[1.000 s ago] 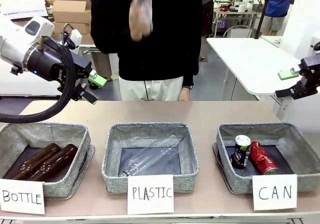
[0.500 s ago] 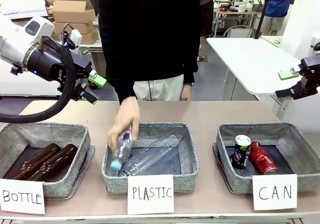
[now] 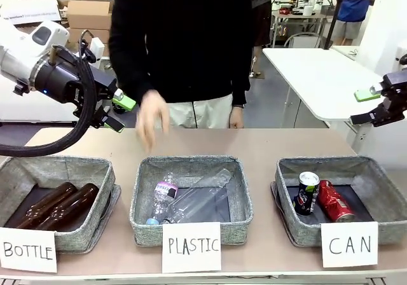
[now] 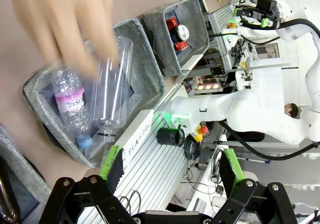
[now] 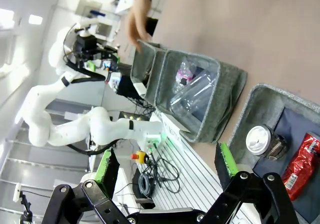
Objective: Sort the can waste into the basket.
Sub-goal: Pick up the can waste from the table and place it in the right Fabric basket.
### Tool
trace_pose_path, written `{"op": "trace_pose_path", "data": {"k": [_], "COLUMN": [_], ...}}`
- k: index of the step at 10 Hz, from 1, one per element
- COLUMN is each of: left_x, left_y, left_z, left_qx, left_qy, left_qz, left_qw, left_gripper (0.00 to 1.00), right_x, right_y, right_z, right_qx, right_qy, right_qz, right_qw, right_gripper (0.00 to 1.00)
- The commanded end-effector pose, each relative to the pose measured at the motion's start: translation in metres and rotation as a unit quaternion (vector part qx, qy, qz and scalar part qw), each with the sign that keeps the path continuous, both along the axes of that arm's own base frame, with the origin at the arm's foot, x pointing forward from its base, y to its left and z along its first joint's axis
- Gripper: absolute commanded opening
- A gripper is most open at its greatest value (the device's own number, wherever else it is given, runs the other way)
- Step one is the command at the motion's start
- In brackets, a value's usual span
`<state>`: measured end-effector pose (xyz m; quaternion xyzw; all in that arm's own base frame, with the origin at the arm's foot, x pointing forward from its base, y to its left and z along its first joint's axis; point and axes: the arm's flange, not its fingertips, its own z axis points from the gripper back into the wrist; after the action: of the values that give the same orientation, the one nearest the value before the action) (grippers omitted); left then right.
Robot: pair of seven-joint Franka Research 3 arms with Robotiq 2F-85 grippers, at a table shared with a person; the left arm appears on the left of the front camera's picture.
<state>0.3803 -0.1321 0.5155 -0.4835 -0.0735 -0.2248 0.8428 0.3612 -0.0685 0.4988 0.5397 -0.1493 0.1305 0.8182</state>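
Note:
The can waste lies in the grey felt basket (image 3: 291,216) behind the "CAN" card (image 3: 348,244) at front right. A black can (image 3: 308,193) stands upright beside a crumpled red can (image 3: 334,201). My left gripper (image 3: 121,112) hangs open above the table's far left, holding nothing. Off the table's right edge, my right gripper (image 3: 361,105) is open and empty too. The left wrist view has its open gripper (image 4: 171,161) and, far off, the red can (image 4: 172,23) and black can (image 4: 182,32). The right wrist view's open gripper (image 5: 166,161) looks down on the black can (image 5: 259,140) and red can (image 5: 302,164).
The middle basket (image 3: 191,164), marked "PLASTIC", holds a large clear bottle (image 3: 197,199) and a small labelled one (image 3: 162,196). The left basket (image 3: 57,167), marked "BOTTLE", holds two brown glass bottles (image 3: 60,205). A person's hand (image 3: 151,116) hovers above the table behind the middle basket.
The person's hand brought a small plastic bottle down into the middle basket, let it go and drew back up. Neither arm has moved.

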Motion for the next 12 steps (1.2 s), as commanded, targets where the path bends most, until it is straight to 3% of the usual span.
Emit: {"op": "trace_pose_path", "data": {"k": [1, 12], "left_x": [-0.0015, -0.0015], "left_y": [0.0025, 0.0025], "left_z": [0.0029, 0.0029], "left_qx": [0.005, 0.005], "left_qy": [0.004, 0.004], "left_qz": [-0.004, -0.004], "left_qw": [1.0, 1.0], "left_gripper": [1.0, 1.0], "right_x": [-0.0024, -0.0024], "right_y": [0.0007, 0.0007], "right_z": [0.0028, 0.0028], "right_qx": [-0.001, -0.001], "right_qy": [0.01, 0.01], "right_qz": [-0.005, -0.005], "right_qw": [1.0, 1.0], "right_gripper": [1.0, 1.0]}}
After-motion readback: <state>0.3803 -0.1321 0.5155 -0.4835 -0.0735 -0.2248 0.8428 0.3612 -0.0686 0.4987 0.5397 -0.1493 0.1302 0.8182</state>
